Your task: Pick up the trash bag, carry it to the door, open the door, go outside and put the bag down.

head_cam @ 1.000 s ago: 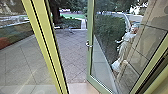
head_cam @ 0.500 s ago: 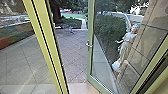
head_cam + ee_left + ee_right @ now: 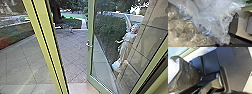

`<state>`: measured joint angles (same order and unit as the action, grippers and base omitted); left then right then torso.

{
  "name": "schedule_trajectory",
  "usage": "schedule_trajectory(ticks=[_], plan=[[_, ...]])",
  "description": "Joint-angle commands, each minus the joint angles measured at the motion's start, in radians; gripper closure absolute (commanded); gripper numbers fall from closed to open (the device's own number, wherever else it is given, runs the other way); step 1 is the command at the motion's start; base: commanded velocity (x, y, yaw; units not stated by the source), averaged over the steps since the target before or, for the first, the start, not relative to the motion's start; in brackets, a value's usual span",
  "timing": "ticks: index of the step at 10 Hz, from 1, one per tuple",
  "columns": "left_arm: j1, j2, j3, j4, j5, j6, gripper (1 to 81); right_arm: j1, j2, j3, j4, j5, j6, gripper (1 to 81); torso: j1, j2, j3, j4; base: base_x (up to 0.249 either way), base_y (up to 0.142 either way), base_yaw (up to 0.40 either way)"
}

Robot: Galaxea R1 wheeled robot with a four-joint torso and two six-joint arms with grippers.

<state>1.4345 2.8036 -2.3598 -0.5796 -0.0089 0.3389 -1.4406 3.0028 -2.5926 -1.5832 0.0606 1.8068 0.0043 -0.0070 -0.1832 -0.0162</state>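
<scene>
The glass door (image 3: 90,62) stands ajar, its handle (image 3: 89,45) facing the gap on the left; that leaves a way through to the paving (image 3: 73,56), which the robot needs if it is to bring a load outside. A person (image 3: 125,48) shows through the glass on the right, clear of the gap. The trash bag (image 3: 186,76), dark film around pale stuff, is close beside the robot's bodywork, a sensible place for getting a bulky thing past the door post (image 3: 47,47). The clear plastic (image 3: 209,18) near the left wrist is probably its filling. Whether the left end effector or the right end effector is clenched on the bag, I cannot tell.
</scene>
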Motion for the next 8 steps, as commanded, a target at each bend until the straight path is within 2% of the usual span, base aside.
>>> schedule_trajectory(ticks=[1, 8], plan=[[-0.033, -0.013, 0.008, 0.003, 0.072, 0.002, 81.1, 0.035, 0.007, 0.006, -0.017, -0.028, -0.001, 1.0, 0.000, 0.000, 0.000, 0.000, 0.000, 0.000, 0.000], [-0.033, -0.015, 0.008, 0.003, 0.072, 0.003, 81.1, 0.033, 0.011, 0.006, -0.017, -0.030, -0.001, 1.0, 0.000, 0.000, 0.000, 0.000, 0.000, -0.107, 0.000]])
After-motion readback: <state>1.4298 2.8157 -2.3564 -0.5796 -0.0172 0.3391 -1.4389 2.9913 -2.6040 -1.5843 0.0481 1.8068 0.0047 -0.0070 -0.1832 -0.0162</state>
